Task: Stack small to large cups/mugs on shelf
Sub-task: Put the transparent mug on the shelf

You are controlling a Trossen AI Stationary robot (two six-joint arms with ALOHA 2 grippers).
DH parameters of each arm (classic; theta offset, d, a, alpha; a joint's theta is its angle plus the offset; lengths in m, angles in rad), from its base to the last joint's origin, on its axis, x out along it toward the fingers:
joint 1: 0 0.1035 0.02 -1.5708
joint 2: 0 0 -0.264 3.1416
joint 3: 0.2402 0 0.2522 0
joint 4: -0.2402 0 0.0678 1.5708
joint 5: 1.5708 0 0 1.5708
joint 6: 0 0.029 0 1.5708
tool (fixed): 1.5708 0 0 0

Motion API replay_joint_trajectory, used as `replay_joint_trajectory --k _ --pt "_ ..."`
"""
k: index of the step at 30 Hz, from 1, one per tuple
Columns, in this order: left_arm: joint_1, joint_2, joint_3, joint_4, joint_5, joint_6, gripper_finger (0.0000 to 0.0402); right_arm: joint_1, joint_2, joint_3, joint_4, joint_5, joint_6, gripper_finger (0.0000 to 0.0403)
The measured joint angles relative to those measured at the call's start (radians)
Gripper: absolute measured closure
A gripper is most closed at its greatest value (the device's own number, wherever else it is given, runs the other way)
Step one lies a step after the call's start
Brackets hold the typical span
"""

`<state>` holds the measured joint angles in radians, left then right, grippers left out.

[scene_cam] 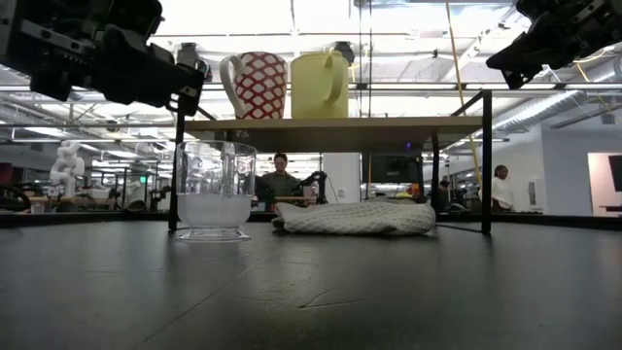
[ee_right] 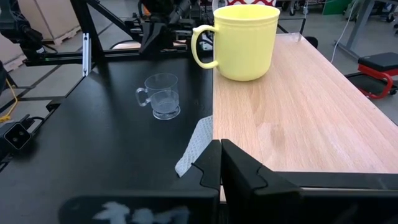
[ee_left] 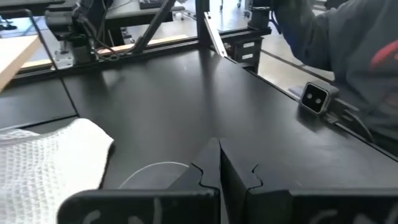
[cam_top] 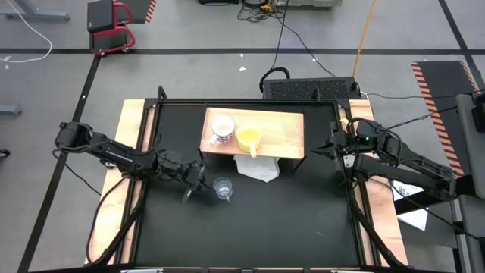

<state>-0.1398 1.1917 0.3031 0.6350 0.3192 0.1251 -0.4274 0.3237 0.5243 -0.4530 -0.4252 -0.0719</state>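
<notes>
The shelf point(cam_top: 280, 136) stands at the table's far middle. On its light-wood top stand a white mug with a red pattern point(cam_top: 222, 130) and a yellow mug point(cam_top: 248, 139), side by side point(scene_cam: 255, 85) point(scene_cam: 319, 85). The clear glass cup point(cam_top: 223, 188) stands upright on the black table in front of the shelf's left part point(scene_cam: 216, 190). My left gripper point(cam_top: 195, 184) is shut, just left of the glass cup and higher than its rim point(scene_cam: 185, 89); it touches nothing. My right gripper point(cam_top: 327, 145) is shut and hangs by the shelf's right end point(ee_right: 221, 158).
A white waffle cloth point(cam_top: 258, 168) lies on the table under the shelf's front edge, right of the glass cup point(scene_cam: 355, 217). A small camera point(ee_left: 314, 98) sits at the table's near edge, and a person's grey sleeve point(ee_left: 354, 43) shows beyond it.
</notes>
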Motion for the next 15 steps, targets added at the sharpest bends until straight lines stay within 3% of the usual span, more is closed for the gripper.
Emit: replay_joint_trajectory --k 8,15 --pt "0.0 0.0 0.02 -0.028 -0.013 0.002 0.0401 0.0 0.0 0.0 0.0 0.0 0.0 0.0403" --pt "0.001 0.0 0.092 -0.224 -0.034 0.086 0.0401 0.0 0.0 0.0 0.0 0.0 0.0 0.0403"
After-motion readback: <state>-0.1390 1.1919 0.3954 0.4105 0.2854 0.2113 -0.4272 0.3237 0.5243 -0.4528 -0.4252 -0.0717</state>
